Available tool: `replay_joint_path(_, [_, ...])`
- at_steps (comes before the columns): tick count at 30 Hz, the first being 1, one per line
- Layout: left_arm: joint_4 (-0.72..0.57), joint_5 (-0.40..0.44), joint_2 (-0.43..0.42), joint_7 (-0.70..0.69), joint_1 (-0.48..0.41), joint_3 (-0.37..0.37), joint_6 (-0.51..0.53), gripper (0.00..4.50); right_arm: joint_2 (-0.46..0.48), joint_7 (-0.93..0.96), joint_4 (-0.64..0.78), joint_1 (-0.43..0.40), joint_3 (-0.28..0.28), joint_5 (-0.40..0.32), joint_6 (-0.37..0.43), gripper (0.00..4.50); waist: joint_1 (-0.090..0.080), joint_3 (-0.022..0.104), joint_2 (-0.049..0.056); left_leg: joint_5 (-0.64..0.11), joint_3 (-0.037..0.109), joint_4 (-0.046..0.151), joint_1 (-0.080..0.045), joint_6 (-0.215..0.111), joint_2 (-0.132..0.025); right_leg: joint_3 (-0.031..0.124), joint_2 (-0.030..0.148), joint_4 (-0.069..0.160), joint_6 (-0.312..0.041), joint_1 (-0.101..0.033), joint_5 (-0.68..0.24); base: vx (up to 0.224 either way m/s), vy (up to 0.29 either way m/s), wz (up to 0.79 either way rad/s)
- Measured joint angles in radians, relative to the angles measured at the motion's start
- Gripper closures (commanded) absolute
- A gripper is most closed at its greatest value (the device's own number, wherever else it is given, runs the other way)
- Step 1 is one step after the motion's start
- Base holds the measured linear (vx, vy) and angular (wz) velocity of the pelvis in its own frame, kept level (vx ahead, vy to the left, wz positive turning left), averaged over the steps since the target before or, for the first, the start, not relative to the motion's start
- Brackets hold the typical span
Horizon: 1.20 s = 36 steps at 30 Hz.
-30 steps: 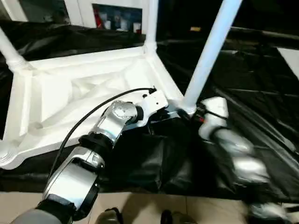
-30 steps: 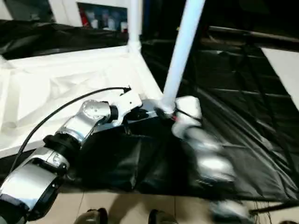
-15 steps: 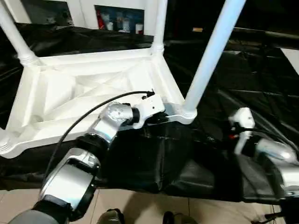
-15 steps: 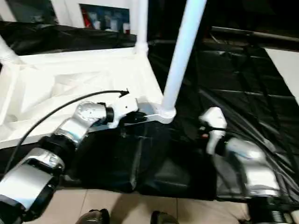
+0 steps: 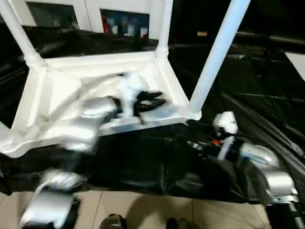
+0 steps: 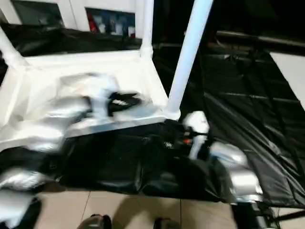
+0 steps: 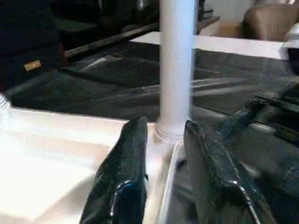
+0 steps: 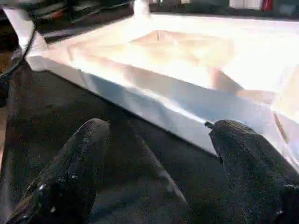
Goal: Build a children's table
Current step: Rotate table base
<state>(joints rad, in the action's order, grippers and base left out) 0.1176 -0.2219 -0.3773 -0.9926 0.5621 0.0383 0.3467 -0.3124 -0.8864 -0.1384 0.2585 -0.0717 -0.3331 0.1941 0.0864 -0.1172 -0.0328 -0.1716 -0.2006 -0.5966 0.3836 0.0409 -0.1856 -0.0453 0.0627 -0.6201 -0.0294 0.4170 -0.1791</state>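
The children's table lies upside down on black sheeting: its white tabletop (image 5: 62, 95) shows the ribbed underside. Legs stand in the corner sockets, one at the near right (image 5: 214, 57), one at the far right (image 5: 164, 24) and one at the far left (image 5: 19, 33). My left gripper (image 5: 151, 99) hovers over the underside near the near right corner, blurred by motion. In the left wrist view that gripper (image 7: 166, 128) is open, with the near right leg (image 7: 176, 65) standing just beyond its fingers. My right gripper (image 8: 159, 128) is wide open and faces the tabletop's side wall (image 8: 177, 107). It hovers low over the sheeting by the near right corner (image 5: 193, 143).
A white cabinet with glass doors (image 5: 124, 19) stands behind the table. Black sheeting (image 5: 257, 86) covers the surface to the right, with a flat white board (image 5: 298, 62) at the far right edge. Tiled floor (image 5: 143, 210) and my feet (image 5: 114, 222) show below.
My left gripper has opened and swung up from the tabletop's near edge to over the underside. My right arm drew back to the right, then came in low toward the near right corner.
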Motion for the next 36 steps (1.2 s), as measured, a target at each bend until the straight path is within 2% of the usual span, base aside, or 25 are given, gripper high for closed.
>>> replay_joint_path(4, [-0.211,-0.058,-0.152,-0.075,-0.185,-0.017,0.151,2.55,0.08,0.082,-0.035,0.035,-0.017,0.022,-0.009,0.75,0.0,0.009,-0.006,0.002,0.0,0.0,-0.002,0.004,-0.003,0.0,-0.002,-0.002,0.001,0.0,0.0,0.0,0.0,0.0])
replay_joint_path(8, [-0.314,-0.059,-0.227,-0.09,-0.32,-0.017,0.257,2.25,0.157,0.182,-0.122,0.084,-0.019,0.072,-0.046,0.75,0.005,0.009,-0.008,0.003,0.0,0.0,-0.001,0.007,-0.003,0.0,-0.003,-0.005,0.0,0.0,0.0,0.0,0.0,0.0])
replay_joint_path(13, [-0.329,-0.018,-0.217,0.021,-0.371,-0.022,0.277,1.8,0.252,0.315,-0.271,0.206,-0.015,0.101,-0.098,0.75,0.004,0.011,-0.005,0.005,0.001,-0.001,-0.002,0.009,-0.003,0.001,-0.003,-0.006,0.002,-0.003,0.0,0.0,0.0,0.0])
replay_joint_path(16, [-0.297,0.025,-0.167,0.136,-0.374,-0.033,0.262,1.53,0.29,0.356,-0.421,0.308,-0.008,0.123,-0.164,0.75,-0.001,0.015,0.001,0.005,0.001,-0.001,-0.002,0.009,-0.003,0.001,-0.003,-0.006,0.003,-0.004,0.0,0.0,0.0,0.0])
replay_joint_path(18, [-0.273,0.045,-0.132,0.195,-0.38,-0.035,0.244,1.39,0.306,0.392,-0.492,0.362,0.008,0.132,-0.196,0.75,0.0,0.017,0.001,0.006,0.002,-0.001,-0.002,0.011,-0.003,0.001,-0.004,-0.006,0.004,-0.004,0.001,0.0,0.0,0.0])
replay_joint_path(25, [-0.244,0.086,-0.114,0.286,-0.468,-0.041,0.186,0.94,0.25,0.562,-0.692,0.489,0.092,0.15,-0.256,0.75,0.005,0.021,0.001,0.007,0.002,-0.002,-0.001,0.012,-0.004,0.0,-0.004,-0.007,0.004,-0.004,0.005,0.0,0.0,0.0])
replay_joint_path(27, [-0.244,0.09,-0.113,0.291,-0.484,-0.041,0.181,0.87,0.223,0.596,-0.729,0.5,0.105,0.152,-0.275,0.75,0.008,0.021,0.0,0.007,0.002,-0.003,0.0,0.012,-0.004,0.0,-0.004,-0.006,0.004,-0.004,0.005,0.0,0.0,0.0])
replay_joint_path(28, [-0.244,0.092,-0.113,0.295,-0.487,-0.041,0.179,0.67,0.211,0.607,-0.748,0.505,0.11,0.152,-0.282,0.75,0.009,0.021,0.0,0.007,0.002,-0.003,0.001,0.012,-0.004,0.0,-0.004,-0.006,0.004,-0.004,0.005,0.0,0.0,0.0])
replay_joint_path(36, [-0.246,0.088,-0.104,0.307,-0.512,-0.032,0.127,0.04,0.099,0.645,-0.932,0.57,0.164,0.159,-0.353,0.75,0.015,0.022,0.001,0.007,0.002,-0.005,0.002,0.012,-0.004,0.0,-0.004,-0.008,0.004,-0.004,0.005,0.0,0.0,0.0])
